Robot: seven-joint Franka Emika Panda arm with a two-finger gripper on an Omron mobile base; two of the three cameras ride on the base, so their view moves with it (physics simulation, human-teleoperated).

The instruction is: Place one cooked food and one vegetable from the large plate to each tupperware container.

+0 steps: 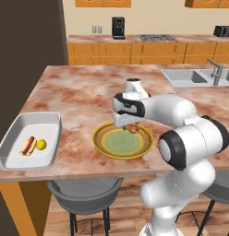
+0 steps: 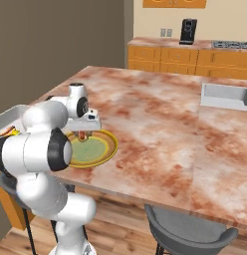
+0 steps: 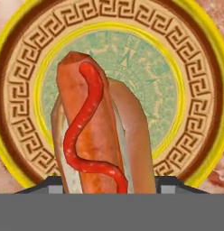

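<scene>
Hot dog (image 3: 98,135) hiding tool's fingertips

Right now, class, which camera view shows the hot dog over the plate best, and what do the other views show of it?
The hand view: the hot dog looms close, ketchup squiggle and bun clear, above the large plate. The left base view shows it as a small reddish bit under the gripper; the right base view shows just a speck.
</scene>
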